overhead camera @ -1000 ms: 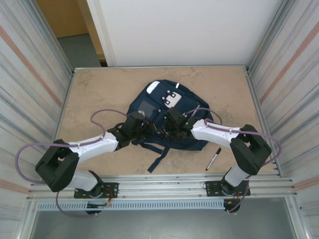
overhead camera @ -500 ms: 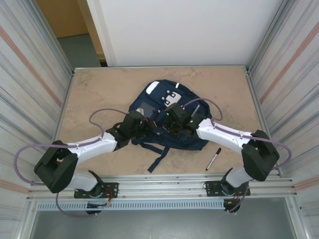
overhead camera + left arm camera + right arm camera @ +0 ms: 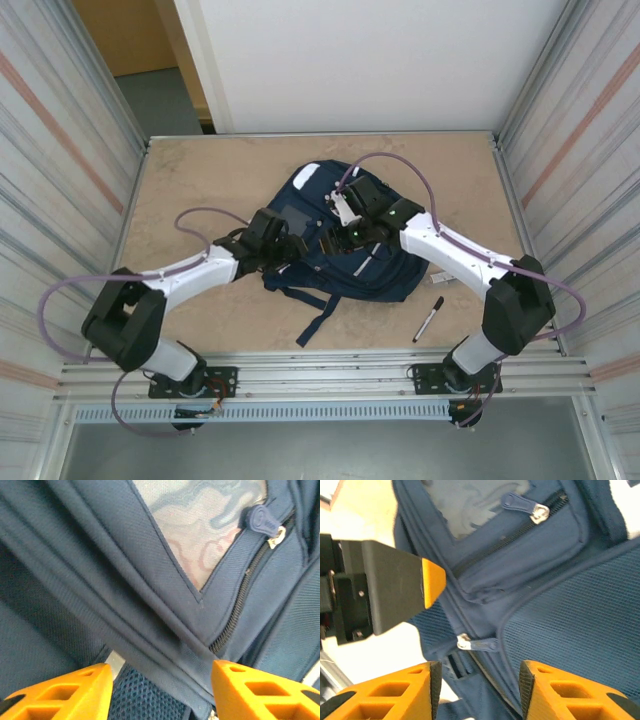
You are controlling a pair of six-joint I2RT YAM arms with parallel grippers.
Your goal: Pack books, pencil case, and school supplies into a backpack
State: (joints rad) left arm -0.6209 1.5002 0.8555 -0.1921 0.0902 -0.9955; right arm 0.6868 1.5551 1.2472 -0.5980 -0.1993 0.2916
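Your left end effector [image 3: 159, 677] and right end effector [image 3: 477, 672]: half open, holding nothing. Close them now, you pinch backpack [image 3: 385, 280] cloth. Marker [image 3: 429, 319] at 4 o'clock unpacked.

The large navy-blue cloth backpack [image 3: 100, 545] is seen to be matt and coarsely woven, with an open mesh panel [image 3: 580, 625] and small shiny metal zip clips [image 3: 538, 513]. The beige marbled tabletop [image 3: 200, 180] is seen as smooth and matt.

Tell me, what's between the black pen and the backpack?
Nothing. In the top view, only a short stretch of bare table separates the marker pen from the backpack.
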